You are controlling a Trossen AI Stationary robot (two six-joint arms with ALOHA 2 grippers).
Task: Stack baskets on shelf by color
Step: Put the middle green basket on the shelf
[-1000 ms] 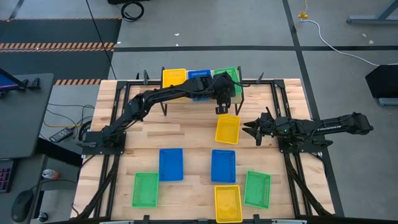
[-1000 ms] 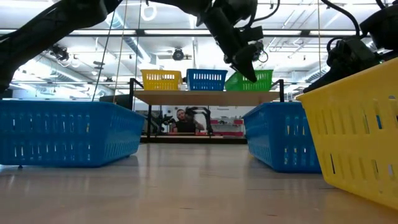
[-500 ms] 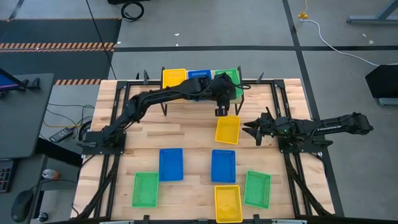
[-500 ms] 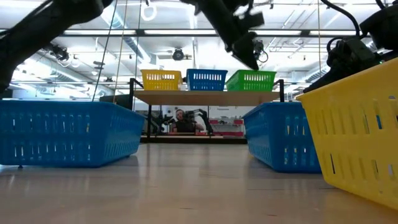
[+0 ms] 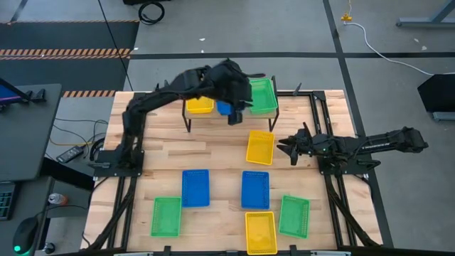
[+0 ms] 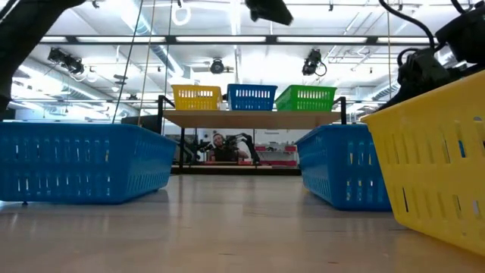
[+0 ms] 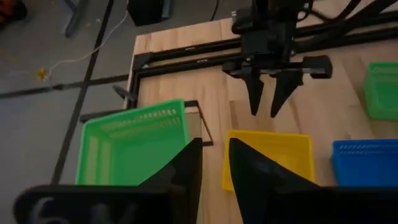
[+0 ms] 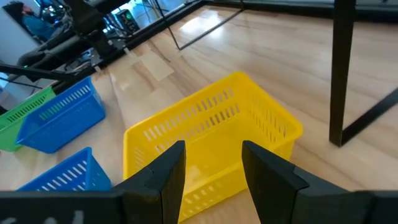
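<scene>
Risk sits ahead of the right gripper (image 8: 208, 171): jaws apart and empty, aimed at the yellow basket (image 8: 211, 146) on the bench (image 5: 213, 153); a shallow bite may tip it. Left gripper (image 7: 214, 163), parted and empty, hovers near the shelf's blue basket (image 7: 127, 146).

Three baskets (image 6: 251, 97) abreast on shelf (image 6: 250, 118)

Robotics lab: taped concrete floor (image 5: 234, 43), ceiling ducts (image 6: 163, 53).

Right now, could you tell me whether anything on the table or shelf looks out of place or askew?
Only a little: the green basket on the shelf sits angled beside its squared blue and yellow neighbours. Nothing looks spilled or damaged.
</scene>
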